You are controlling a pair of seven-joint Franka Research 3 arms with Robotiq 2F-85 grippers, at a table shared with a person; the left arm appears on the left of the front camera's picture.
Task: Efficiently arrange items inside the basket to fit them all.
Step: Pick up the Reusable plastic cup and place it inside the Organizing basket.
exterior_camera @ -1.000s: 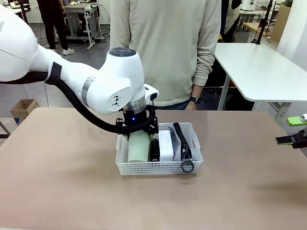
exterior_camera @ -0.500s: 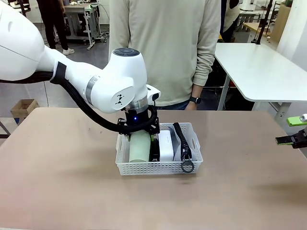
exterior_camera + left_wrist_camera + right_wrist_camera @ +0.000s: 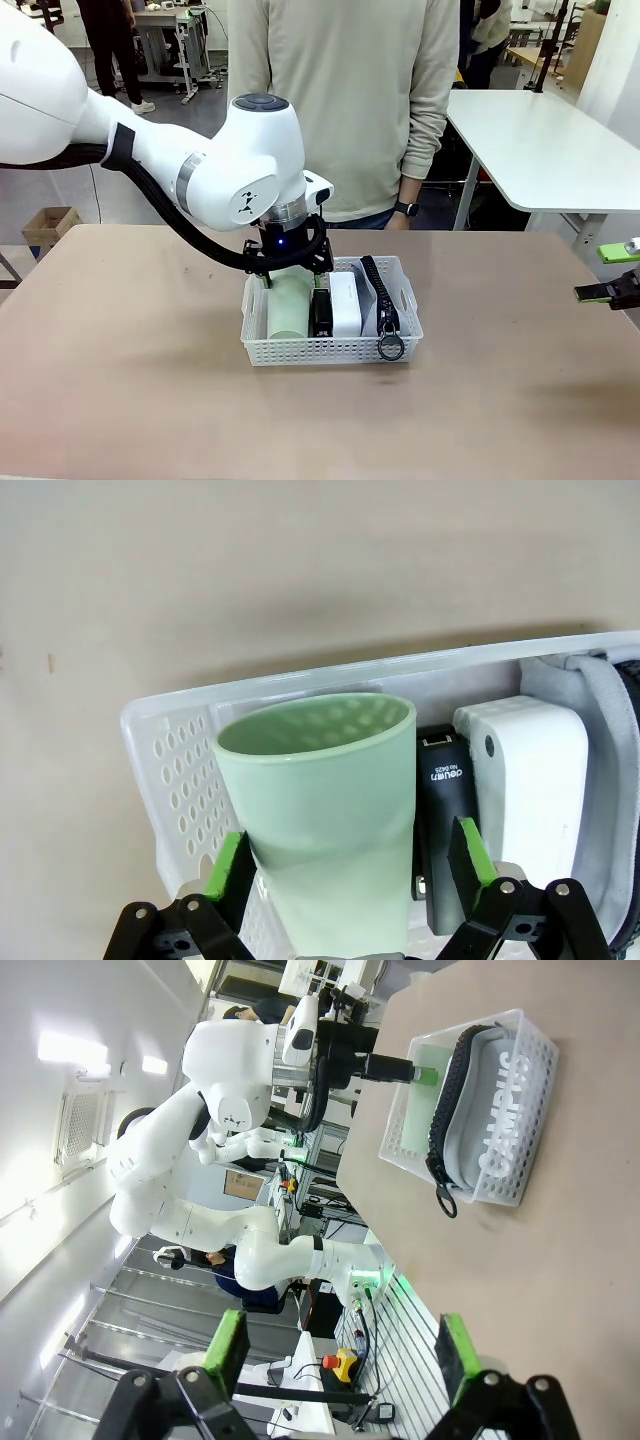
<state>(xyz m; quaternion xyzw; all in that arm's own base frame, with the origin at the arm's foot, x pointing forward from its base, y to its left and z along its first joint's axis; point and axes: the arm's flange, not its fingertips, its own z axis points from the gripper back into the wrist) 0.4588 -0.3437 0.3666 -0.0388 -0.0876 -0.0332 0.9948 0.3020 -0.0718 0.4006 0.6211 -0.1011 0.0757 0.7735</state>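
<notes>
left gripper (image 3: 345, 865): you are seeing it hanging over the basket's left end, jaws apart; the green pads (image 3: 232, 865) are flanking the cup's lower body, the left one touching or nearly so, the right one clear of it; nothing is being clamped
cup (image 3: 288, 306): lying on its side in the left part of the basket, directly between your left fingers; its long axis is running front to back across the basket, parallel to the stapler; in the wrist view its open mouth is pointing away from the gripper, toward the basket's long wall
stapler (image 3: 321, 311): lying just right of the cup and touching or nearly touching it, long axis the same way
box (image 3: 345, 304): sitting just right of the stapler, lengthwise the same way as its neighbours
pouch (image 3: 381, 300): standing on edge along the basket's right end, zipper up, ring pull hanging over the near rim
basket (image 3: 330, 351): resting mid-table in front of the person, long axis running left to right; all four items are lying inside it, packed side by side
right gripper (image 3: 340, 1355): parked well off to the right of the table, fingers spread wide, holding nothing
nearer arm: the left one by far; you are judging the packing as good as done, so the move left is lifting that gripper straight up, clear of the cup, without dragging it
</notes>
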